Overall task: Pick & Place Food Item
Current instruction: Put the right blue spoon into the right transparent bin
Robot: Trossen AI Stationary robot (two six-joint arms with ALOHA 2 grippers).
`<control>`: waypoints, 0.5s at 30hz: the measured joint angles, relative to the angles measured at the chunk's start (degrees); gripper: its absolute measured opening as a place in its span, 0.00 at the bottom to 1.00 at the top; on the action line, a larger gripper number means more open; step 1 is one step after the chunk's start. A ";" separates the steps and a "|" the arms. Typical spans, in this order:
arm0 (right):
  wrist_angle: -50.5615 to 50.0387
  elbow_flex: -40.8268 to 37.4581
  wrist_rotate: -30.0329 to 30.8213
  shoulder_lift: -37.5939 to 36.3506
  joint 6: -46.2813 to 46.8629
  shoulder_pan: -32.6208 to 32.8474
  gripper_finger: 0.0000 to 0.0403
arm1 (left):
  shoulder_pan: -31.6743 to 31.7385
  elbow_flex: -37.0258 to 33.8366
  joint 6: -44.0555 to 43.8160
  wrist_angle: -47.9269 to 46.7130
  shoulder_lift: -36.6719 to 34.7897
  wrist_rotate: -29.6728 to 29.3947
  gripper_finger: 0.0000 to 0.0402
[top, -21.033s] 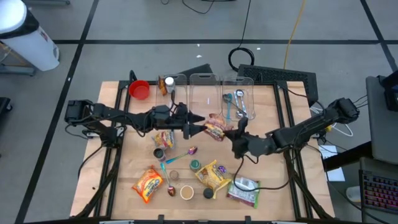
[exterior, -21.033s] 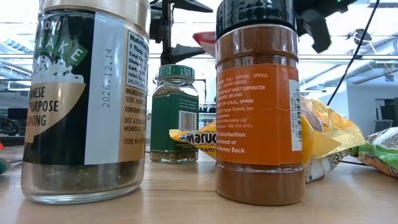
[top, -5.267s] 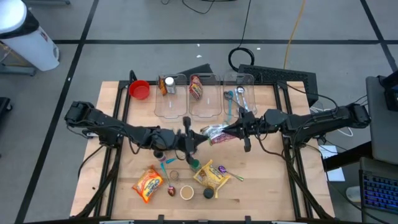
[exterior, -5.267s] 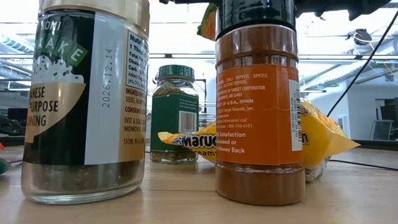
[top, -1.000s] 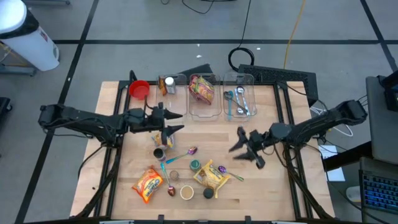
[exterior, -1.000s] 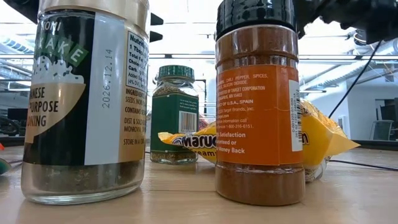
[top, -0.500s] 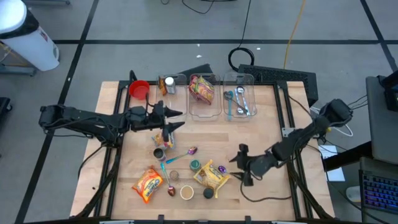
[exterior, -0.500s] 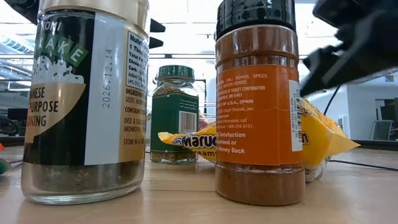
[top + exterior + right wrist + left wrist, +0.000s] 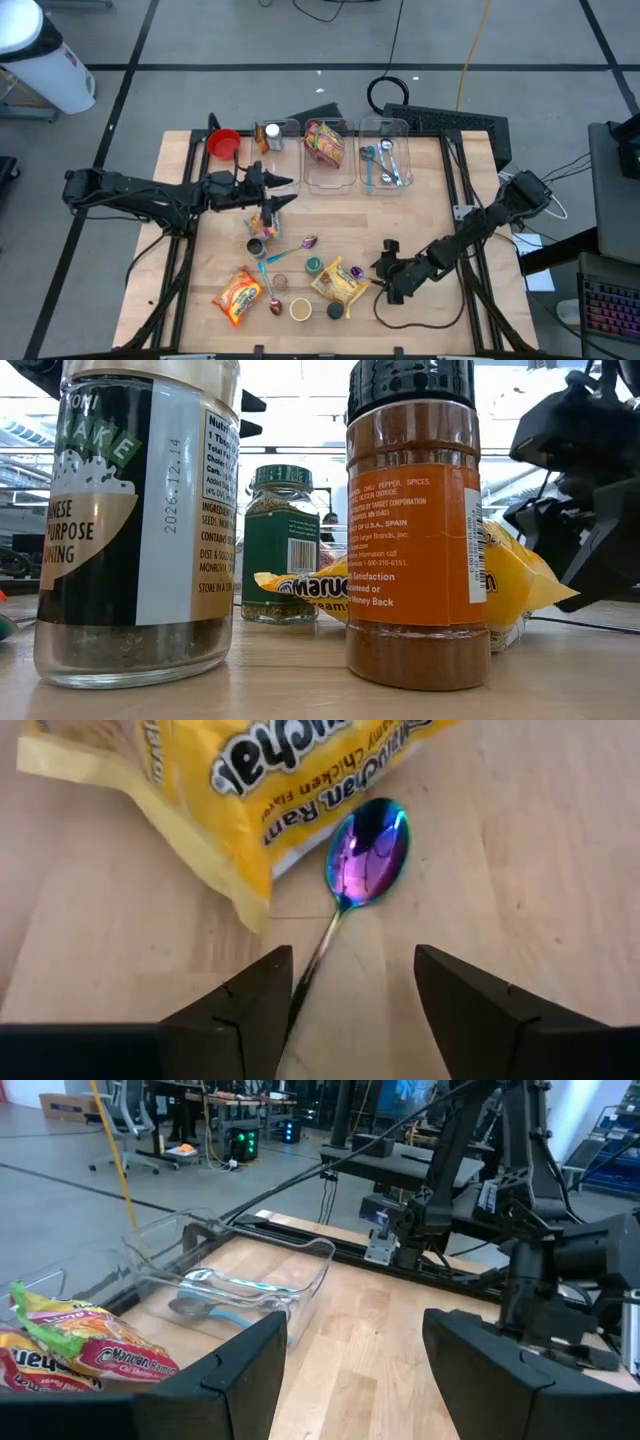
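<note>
Right gripper (image 9: 345, 982) low over the iridescent spoon (image 9: 367, 850), jaws apart and empty.
The jaws straddle the spoon's handle without touching it, just beside the yellow Maruchan chicken-flavor ramen packet (image 9: 345, 282) on the counter (image 9: 420, 215). The left gripper (image 9: 283, 192) waits near the clear bins, jaws apart, holding nothing; the middle bin (image 9: 329, 176) contains a red ramen packet (image 9: 325, 142). On the low view's orange spice jar (image 9: 417, 525): "Satisfaction", "Money Back".

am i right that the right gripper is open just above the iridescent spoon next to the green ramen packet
Not quite: the ramen packet is yellow, not green, as the right wrist view shows. The rest holds: the right gripper is open just above the iridescent spoon beside it.
</note>
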 joint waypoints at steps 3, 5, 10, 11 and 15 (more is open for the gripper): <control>1.99 0.00 -2.23 1.88 -0.05 -0.07 0.48 | 0.00 0.00 -0.02 0.07 0.00 -0.05 0.61; 3.99 0.00 -2.87 3.10 -0.05 -0.25 0.46 | 0.00 0.00 -0.18 0.08 0.00 -0.05 0.61; 4.90 0.16 -2.68 5.40 0.21 -1.39 0.43 | 0.00 0.00 -0.47 0.12 0.00 -0.07 0.61; 3.17 0.22 -2.57 5.46 0.89 -1.73 0.41 | 0.00 0.00 -0.48 0.12 0.00 -0.07 0.61; -6.27 0.22 -3.00 5.47 3.83 -3.38 0.30 | 0.00 0.00 -0.50 0.08 0.00 -0.05 0.61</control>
